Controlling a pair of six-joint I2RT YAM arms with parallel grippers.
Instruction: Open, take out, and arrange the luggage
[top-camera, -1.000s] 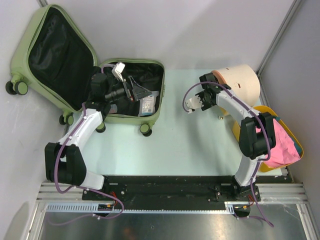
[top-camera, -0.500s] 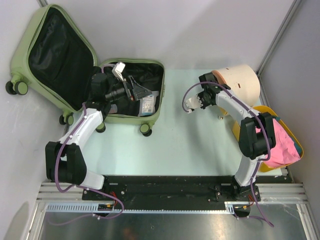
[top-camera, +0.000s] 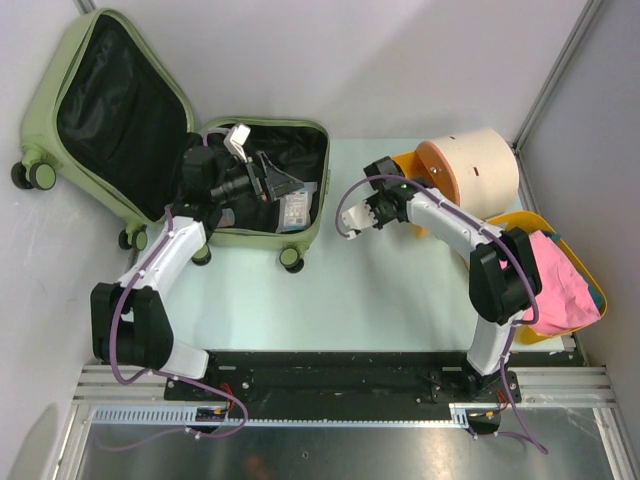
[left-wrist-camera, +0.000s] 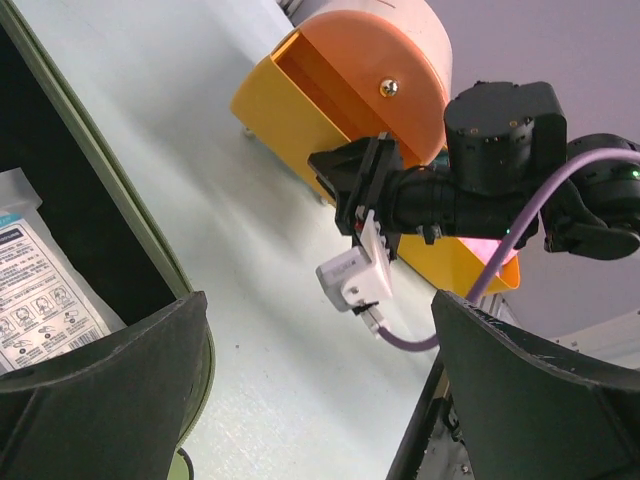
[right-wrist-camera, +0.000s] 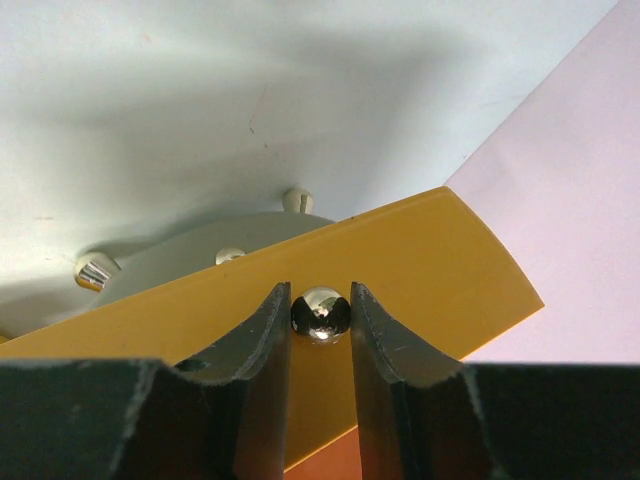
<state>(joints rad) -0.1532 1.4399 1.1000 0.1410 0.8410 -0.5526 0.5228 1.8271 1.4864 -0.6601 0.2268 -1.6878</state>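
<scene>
The pale sage-green luggage lies open at the back left, with its lid leaning back and the black lining showing. My left gripper is open and empty over the luggage's inside; its jaws stand wide apart in the left wrist view. A clear packet with a white label lies inside, and also shows in the left wrist view. My right gripper is shut on a chrome knob on a yellow drawer front. It also shows in the top view.
The cream drum with an orange face lies at the back right, a yellow drawer sticking out of it. A yellow basket with pink cloth stands at the right edge. Grey walls close in behind.
My right gripper has moved left, towards the luggage, with the knob in its grip, and the yellow drawer has come out of the drum. The left arm has not moved.
</scene>
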